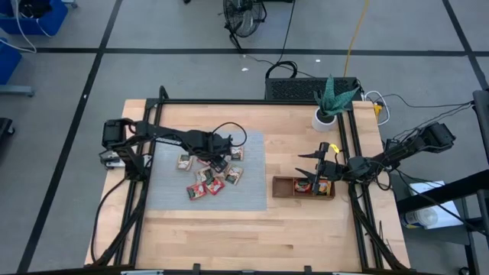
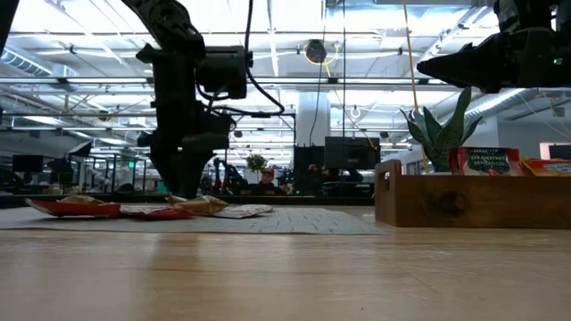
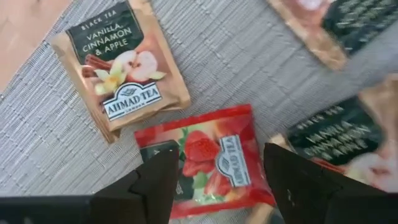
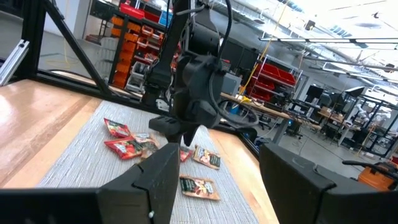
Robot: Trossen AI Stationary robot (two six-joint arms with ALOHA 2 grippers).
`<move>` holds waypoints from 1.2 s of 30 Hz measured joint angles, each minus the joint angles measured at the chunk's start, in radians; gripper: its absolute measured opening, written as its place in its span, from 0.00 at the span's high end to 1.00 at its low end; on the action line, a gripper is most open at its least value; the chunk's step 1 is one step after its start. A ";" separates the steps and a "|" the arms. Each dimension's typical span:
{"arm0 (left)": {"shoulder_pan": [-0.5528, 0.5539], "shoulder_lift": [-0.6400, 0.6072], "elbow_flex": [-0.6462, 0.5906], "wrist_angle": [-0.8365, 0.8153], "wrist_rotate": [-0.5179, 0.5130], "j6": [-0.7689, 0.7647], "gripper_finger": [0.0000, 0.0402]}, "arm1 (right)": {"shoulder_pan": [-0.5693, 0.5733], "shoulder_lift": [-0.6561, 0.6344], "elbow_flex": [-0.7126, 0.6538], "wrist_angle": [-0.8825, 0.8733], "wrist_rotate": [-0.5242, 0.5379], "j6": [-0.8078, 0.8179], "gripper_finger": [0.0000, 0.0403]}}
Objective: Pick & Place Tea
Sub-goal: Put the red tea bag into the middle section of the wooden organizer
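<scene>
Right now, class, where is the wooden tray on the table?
In the high view the wooden tray sits on the table's right side, just right of the grey mat, below the potted plant, with the right gripper over it.

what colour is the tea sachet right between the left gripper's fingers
Red sachet with a strawberry picture, clearest in the left wrist view.
</scene>
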 joint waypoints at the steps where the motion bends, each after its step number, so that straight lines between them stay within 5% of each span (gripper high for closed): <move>1: 0.000 0.003 -0.001 -0.001 0.000 -0.002 0.41 | 0.000 0.000 0.000 0.000 0.000 0.000 0.50; 18: 0.013 0.121 0.005 0.005 0.033 -0.041 0.43 | 0.000 -0.001 0.000 -0.005 0.000 0.003 0.50; 22: 0.013 0.123 0.005 0.014 0.044 -0.045 0.57 | 0.000 -0.001 0.000 -0.005 0.000 0.003 0.50; 29: 0.013 0.124 0.003 0.027 0.050 -0.032 0.94 | 0.000 -0.001 0.000 -0.005 0.000 0.008 0.50; 36: 0.005 0.115 0.012 0.008 0.035 0.052 0.96 | 0.000 -0.001 0.000 -0.005 0.000 0.011 0.50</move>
